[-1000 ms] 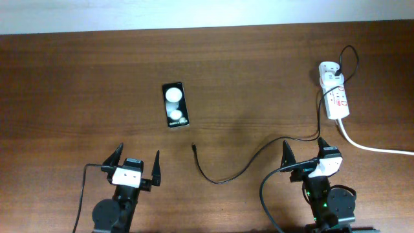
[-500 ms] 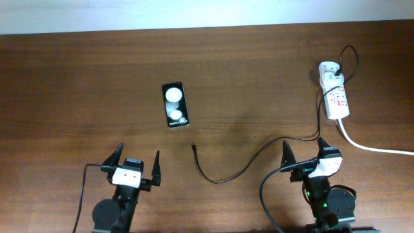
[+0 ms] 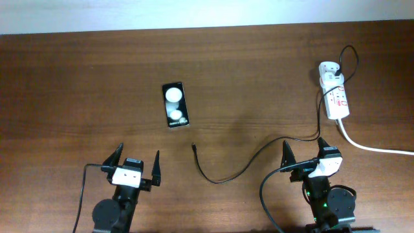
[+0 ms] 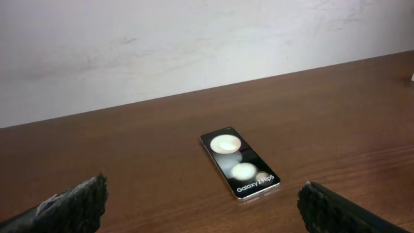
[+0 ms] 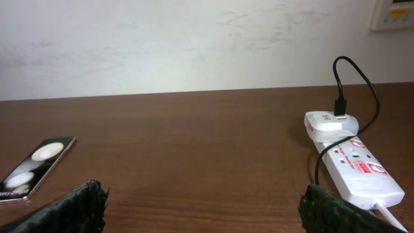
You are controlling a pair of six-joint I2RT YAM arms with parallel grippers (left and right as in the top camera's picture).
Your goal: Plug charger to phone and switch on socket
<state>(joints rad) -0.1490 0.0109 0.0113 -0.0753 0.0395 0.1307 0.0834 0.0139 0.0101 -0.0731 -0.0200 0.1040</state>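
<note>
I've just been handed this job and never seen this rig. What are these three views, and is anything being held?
These are two robot arms at a wooden table. The overhead view looks straight down. The left gripper and right gripper sit near the bottom edge, both open and empty.

The other two views come from a camera on each wrist, looking forward over the table. The dark shapes in their lower corners are that gripper's own fingers.

On the table lie:
- the phone, face up
- the thin black charger, its free tip near the middle and not in the phone
- the white socket at the right, with an adapter at its far end

The left wrist view shows the phone. The right wrist view shows the socket and, at its left edge, the phone.
</note>
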